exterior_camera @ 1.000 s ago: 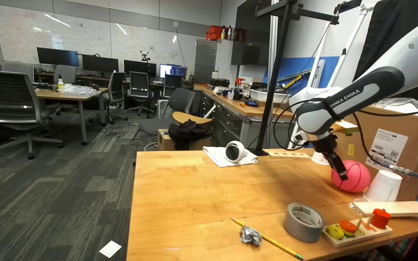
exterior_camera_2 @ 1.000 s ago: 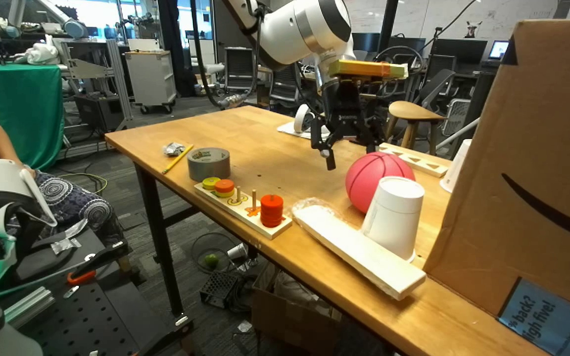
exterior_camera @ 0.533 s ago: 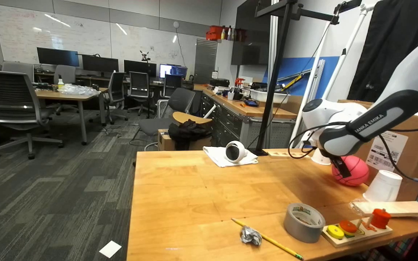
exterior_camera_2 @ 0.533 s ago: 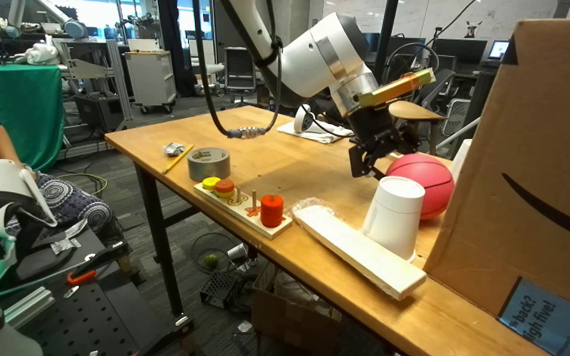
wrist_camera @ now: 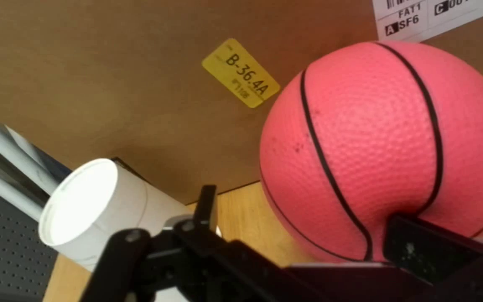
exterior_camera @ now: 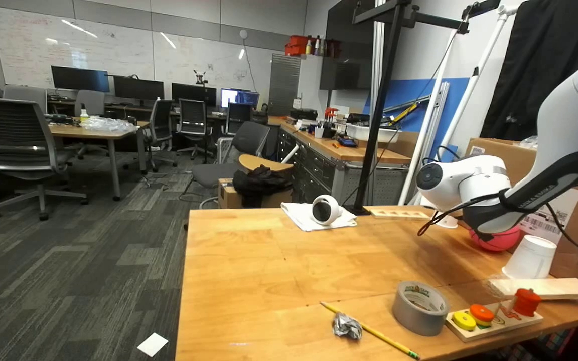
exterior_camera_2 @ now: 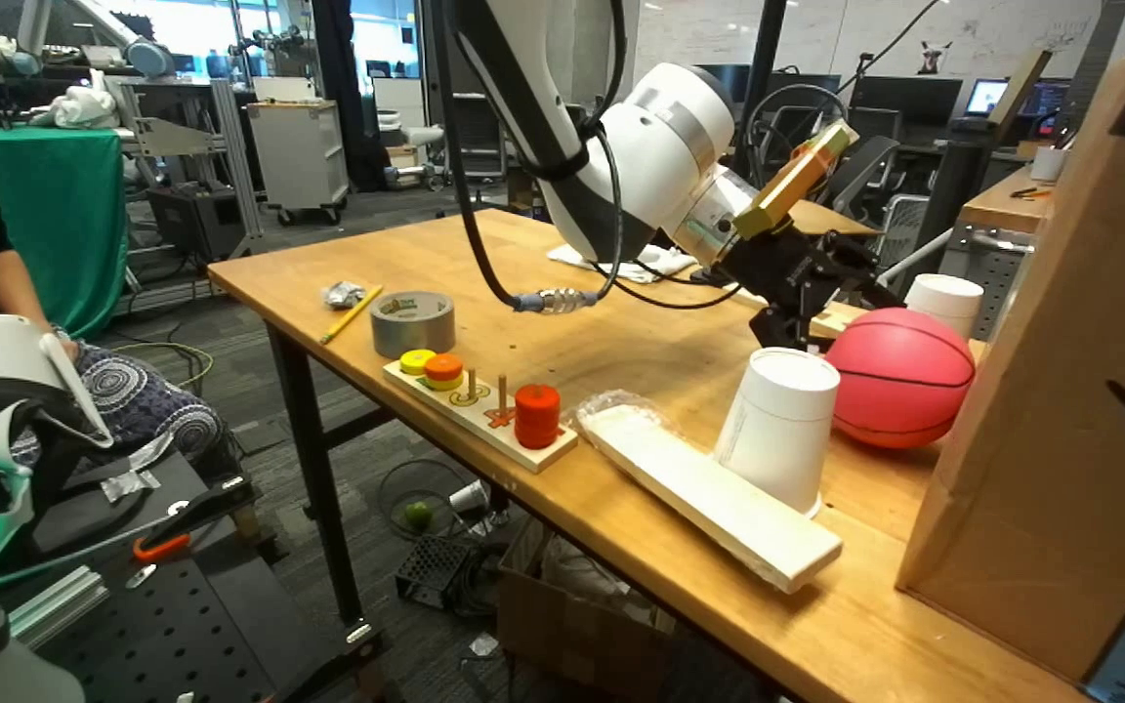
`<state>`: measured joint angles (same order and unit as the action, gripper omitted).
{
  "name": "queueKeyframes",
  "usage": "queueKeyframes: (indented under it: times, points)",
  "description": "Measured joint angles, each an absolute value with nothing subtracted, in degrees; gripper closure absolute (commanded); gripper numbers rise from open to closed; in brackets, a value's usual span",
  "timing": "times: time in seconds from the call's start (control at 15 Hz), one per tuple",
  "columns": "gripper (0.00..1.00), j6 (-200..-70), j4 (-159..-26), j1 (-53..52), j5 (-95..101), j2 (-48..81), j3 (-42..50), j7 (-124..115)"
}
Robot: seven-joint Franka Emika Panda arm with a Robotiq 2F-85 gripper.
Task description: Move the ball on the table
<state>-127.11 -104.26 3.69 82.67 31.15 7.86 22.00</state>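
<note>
The ball (exterior_camera_2: 899, 376) is a pink basketball with black lines. It rests on the table (exterior_camera: 269, 260) against or very near the cardboard box. In an exterior view the arm hides part of the ball (exterior_camera: 502, 240). My gripper (exterior_camera_2: 851, 322) is tilted low beside the ball. In the wrist view the gripper (wrist_camera: 302, 222) has its fingers wide apart. The right fingertip touches the ball (wrist_camera: 371, 147) and dents its surface. The left finger is apart from the ball, with table showing between. The ball is not between the fingers.
A large cardboard box (exterior_camera_2: 1070, 420) stands behind the ball. An upside-down white cup (exterior_camera_2: 779, 430) and a wooden plank (exterior_camera_2: 709, 498) are close to the ball. Another white cup (wrist_camera: 115, 209) is beyond the left finger. A peg toy (exterior_camera: 494, 321) and duct tape (exterior_camera: 420, 308) lie near the edge.
The arm has tilted, moving toward the box. The ball has shifted with it, rightward in both exterior views. The box has also been pushed away and turned slightly.
</note>
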Motion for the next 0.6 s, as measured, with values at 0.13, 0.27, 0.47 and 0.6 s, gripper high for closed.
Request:
queueKeyframes:
  times: [0.13,0.27,0.47,0.6]
  points:
    - [0.0,-125.1,-103.0,3.7,82.8,32.0,7.3,19.8]
    - [0.0,-123.9,-101.9,3.7,82.2,32.6,6.8,19.3]
    - [0.0,-123.6,-101.5,3.7,82.0,32.9,6.8,19.2]
    - [0.0,-123.6,-101.4,3.8,82.0,32.9,6.8,19.1]
